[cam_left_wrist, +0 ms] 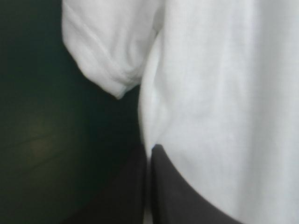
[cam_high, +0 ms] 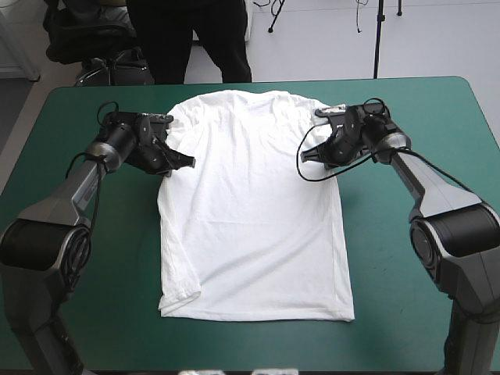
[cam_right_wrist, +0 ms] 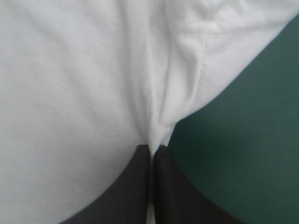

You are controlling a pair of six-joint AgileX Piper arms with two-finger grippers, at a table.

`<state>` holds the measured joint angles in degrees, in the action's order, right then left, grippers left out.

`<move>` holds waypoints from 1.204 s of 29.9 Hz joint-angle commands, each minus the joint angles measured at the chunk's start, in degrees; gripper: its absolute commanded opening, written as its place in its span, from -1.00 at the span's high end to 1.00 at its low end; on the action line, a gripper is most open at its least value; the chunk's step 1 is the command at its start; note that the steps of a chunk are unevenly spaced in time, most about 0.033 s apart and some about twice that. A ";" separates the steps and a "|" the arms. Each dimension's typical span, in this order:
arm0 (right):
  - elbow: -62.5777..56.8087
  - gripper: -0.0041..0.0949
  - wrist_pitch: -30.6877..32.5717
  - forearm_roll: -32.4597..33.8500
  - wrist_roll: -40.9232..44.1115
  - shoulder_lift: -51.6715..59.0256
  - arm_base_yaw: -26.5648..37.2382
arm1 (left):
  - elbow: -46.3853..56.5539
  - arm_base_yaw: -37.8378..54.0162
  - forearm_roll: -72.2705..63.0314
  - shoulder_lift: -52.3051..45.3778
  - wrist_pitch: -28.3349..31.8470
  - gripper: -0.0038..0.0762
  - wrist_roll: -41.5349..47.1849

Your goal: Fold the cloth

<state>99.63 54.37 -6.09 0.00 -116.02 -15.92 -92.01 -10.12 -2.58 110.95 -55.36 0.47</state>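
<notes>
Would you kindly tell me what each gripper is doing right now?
Left gripper: closed on the T-shirt, at its side edge.
Right gripper: closed on the T-shirt too.

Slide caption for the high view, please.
Spread T-shirt pinched at its sides by left gripper and right gripper on teal-green table.

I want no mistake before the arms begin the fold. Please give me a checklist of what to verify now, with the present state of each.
1. T-shirt spread flat on the table: ok.
2. Left gripper shut on the T-shirt's side edge: ok.
3. Right gripper shut on the opposite edge: ok.
4. Both grips about level, near the sleeves: ok.
5. Both cloth layers caught in each grip: cannot tell.
</notes>
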 commanded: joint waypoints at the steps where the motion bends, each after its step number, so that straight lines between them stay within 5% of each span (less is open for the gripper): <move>1: 4.46 0.95 1.01 0.84 0.00 8.45 0.01 | -1.47 -0.03 -0.48 -8.37 -0.13 0.93 -0.15; 22: 4.75 0.95 4.08 0.69 0.00 36.79 -0.11 | -1.47 -0.03 -7.10 -40.51 -1.29 0.93 -2.92; 36: 4.75 0.95 6.79 -1.47 0.00 48.07 -0.11 | -1.47 -0.03 -12.36 -50.05 -4.60 0.93 -3.06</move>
<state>102.71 65.01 -6.85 0.00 -70.24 -15.94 -92.01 -10.12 -12.34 61.85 -63.28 -2.53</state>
